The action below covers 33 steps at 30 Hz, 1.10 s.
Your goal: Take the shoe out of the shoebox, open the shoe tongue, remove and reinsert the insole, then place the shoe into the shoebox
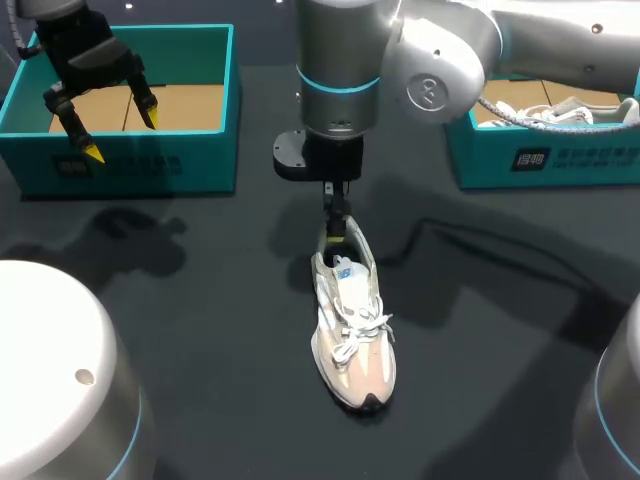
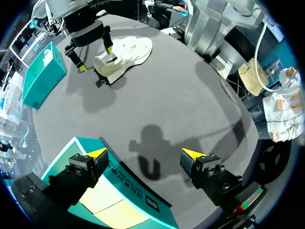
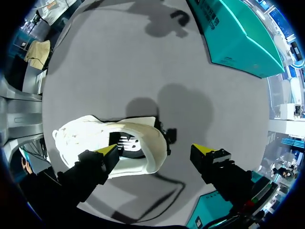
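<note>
head view has the shoe (image 1: 352, 335) out on the dark table, lying near the middle with its toe towards the robot and its heel towards the far side, well apart from the teal shoebox (image 1: 130, 165) at the far left; the right gripper (image 1: 337, 225) hangs right at the heel; from the right wrist view its jaws are spread wide, one yellow tip over the shoe's opening and the other out past the heel collar, so nothing is clamped; the left gripper (image 1: 120, 135) hovers over the shoebox, jaws apart too and empty; to my eye the shoe looks light, a soft mesh upper on a foam sole that will bend rather than resist; the heel collar seems the firmest rim to pinch, while the tongue and laces will just fold and slip; the dark insole (image 3: 126, 143) down in the opening looks thin and floppy, so i'd guess it wants lifting by its heel edge while the other arm pins the shoe, otherwise the whole shoe may slide on the table.
</note>
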Each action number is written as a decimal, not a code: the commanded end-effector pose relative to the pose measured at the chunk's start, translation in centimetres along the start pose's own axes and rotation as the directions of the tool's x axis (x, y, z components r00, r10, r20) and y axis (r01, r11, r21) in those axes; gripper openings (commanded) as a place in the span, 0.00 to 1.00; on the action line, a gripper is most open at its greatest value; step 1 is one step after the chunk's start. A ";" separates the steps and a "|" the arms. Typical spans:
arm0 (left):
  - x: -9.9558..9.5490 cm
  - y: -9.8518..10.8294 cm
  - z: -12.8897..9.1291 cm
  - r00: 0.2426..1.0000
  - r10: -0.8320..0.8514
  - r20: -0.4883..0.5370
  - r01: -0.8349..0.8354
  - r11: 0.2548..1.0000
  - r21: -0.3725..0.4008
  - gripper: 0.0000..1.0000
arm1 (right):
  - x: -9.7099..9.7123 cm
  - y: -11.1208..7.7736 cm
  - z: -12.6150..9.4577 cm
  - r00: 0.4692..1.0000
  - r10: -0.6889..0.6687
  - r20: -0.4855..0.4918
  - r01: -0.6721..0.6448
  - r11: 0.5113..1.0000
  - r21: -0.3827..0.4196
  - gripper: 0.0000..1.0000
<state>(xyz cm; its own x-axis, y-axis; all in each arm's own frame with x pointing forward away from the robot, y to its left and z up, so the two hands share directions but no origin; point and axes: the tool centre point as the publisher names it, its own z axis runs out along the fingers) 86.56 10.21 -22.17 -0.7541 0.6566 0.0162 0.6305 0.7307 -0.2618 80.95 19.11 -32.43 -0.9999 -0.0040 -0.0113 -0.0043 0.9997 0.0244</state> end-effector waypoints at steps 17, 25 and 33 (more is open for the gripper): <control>0.0 0.0 0.0 1.000 0.001 -0.002 -0.001 1.000 -0.002 1.00 | -1.9 -1.1 5.3 1.000 -0.012 -0.021 0.012 1.000 -0.016 1.00; 0.0 0.0 0.0 1.000 0.001 -0.002 -0.001 1.000 -0.002 1.00 | -1.6 -0.9 6.5 0.999 -0.015 -0.033 0.014 1.000 -0.021 0.81; 0.0 0.0 0.0 1.000 0.001 -0.002 -0.001 1.000 -0.002 1.00 | -1.5 -1.1 6.6 0.999 -0.004 -0.036 0.003 1.000 -0.026 0.00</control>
<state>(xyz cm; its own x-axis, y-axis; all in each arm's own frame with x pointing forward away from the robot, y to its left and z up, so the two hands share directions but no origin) 86.56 10.21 -22.17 -0.7541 0.6566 0.0162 0.6305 0.7307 -0.2618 82.55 18.22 -39.13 -0.9995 -0.0100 0.0301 -0.0084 0.9987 0.0511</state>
